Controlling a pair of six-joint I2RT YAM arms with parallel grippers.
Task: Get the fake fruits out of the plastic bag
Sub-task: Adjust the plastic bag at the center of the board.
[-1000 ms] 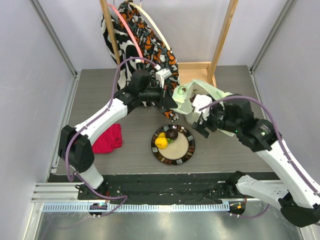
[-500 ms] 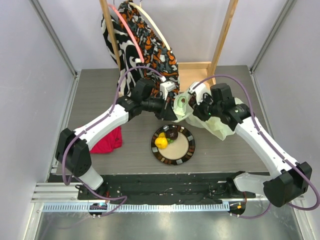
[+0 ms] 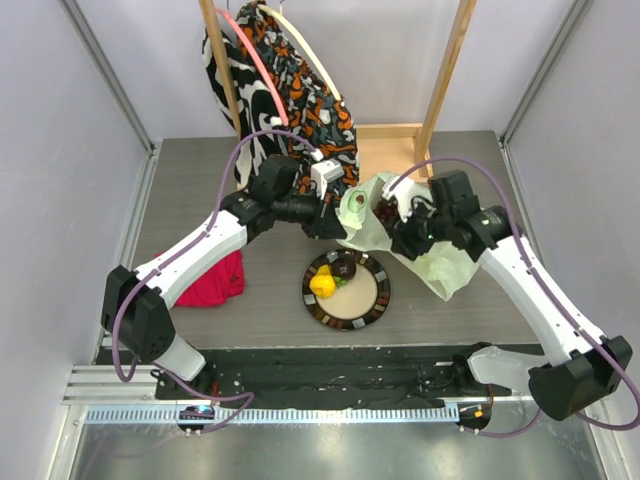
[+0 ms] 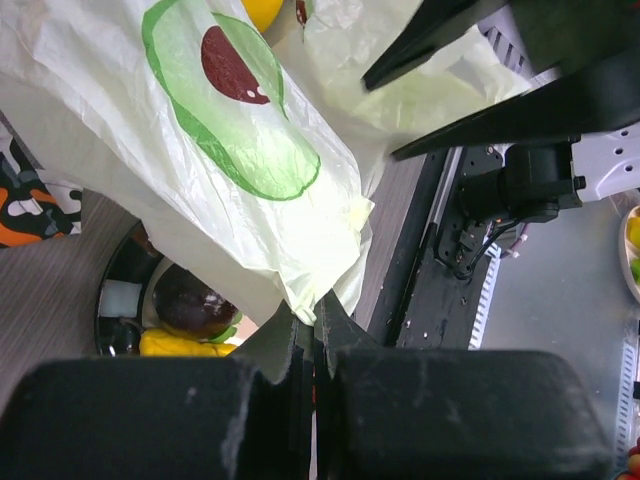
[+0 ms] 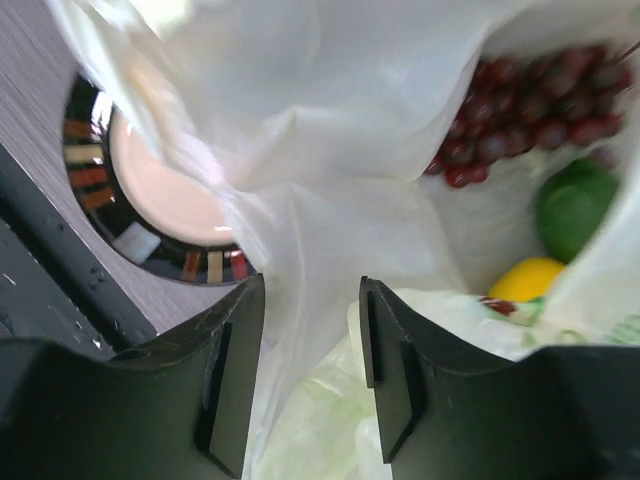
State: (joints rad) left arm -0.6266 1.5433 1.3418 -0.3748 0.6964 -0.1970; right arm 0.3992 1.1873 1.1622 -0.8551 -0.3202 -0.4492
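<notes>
Top external view is showing, nearest the arm bases, a plate sitting on the bench in the lower centre of the frame. It is already carrying a yellow lemon and a dark purple-brown fruit, and a red cloth is lying to its left.

Just beyond the plate, at mid-frame, the plastic bag is hanging stretched between the two arms. The left end effector is clenching a fold of the bag's edge. The left wrist view is confirming this, with the film pinched tight between the closed jaws. It is apparently lifting that side so that the mouth is gaping toward the other arm.

The right end effector is reaching into that mouth with its jaws half-parted. Film is bunching in the gap, and it is grasping nothing that is showing.

Deeper inside, at the upper right of the right wrist view, a dark red grape bunch, a green fruit and a yellow-orange fruit are lying together. The emptying is therefore looking only partway done.

Farthest back, at the top of the overhead frame, patterned garments are hanging from a wooden frame, playing no part here.
</notes>
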